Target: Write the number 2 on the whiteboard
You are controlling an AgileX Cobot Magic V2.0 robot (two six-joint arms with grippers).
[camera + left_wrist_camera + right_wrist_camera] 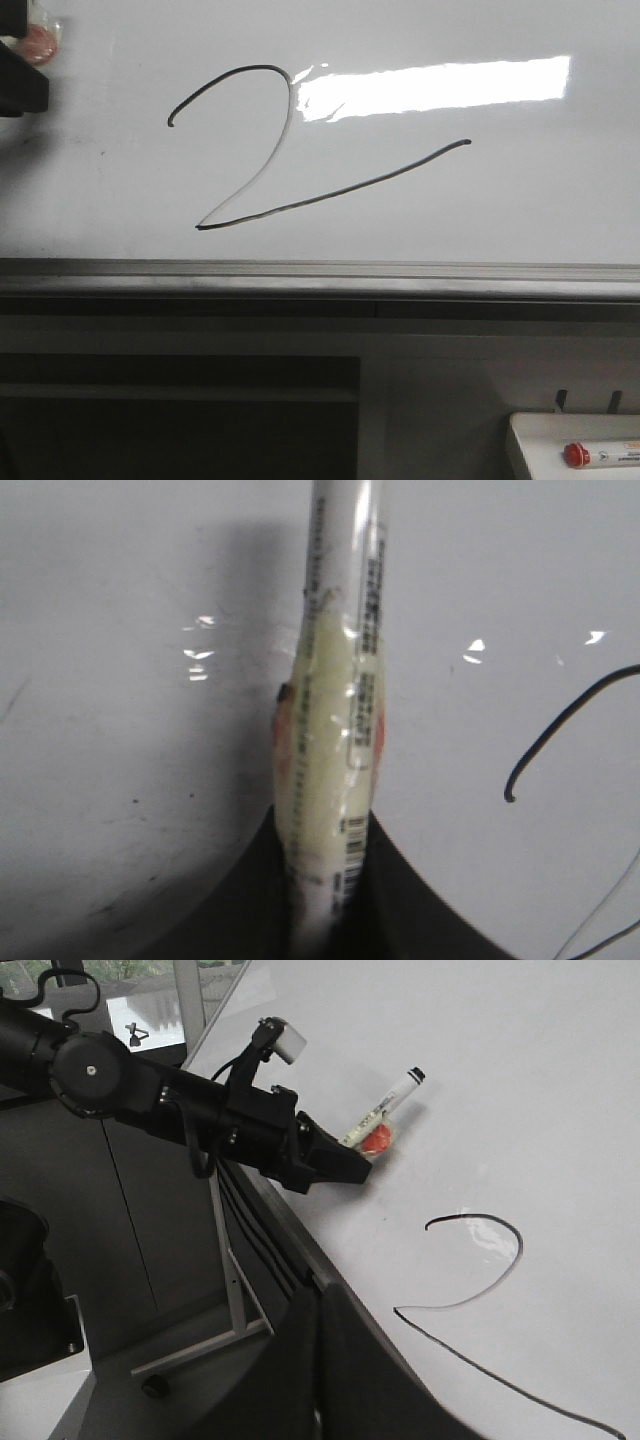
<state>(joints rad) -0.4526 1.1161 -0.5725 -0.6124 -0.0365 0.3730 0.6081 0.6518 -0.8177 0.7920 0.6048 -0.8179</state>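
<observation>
The whiteboard (520, 190) fills the front view, with a grey metal lower edge. A large thin black number 2 (262, 185) is drawn on it. My left gripper (20, 75) is at the board's upper left, apart from the 2. It is shut on a white marker (335, 730) wrapped in clear tape. In the right wrist view the left gripper (335, 1165) holds the marker (385, 1110) close to the board, left of the 2 (470, 1270). I cannot tell if the tip touches. My right gripper (320, 1300) is shut and empty, off the board's lower edge.
A small white tray (540, 445) at the lower right holds a red-capped marker (600, 455). A bright light reflection (430, 85) lies on the board. The board's metal stand (235, 1300) and the floor show in the right wrist view.
</observation>
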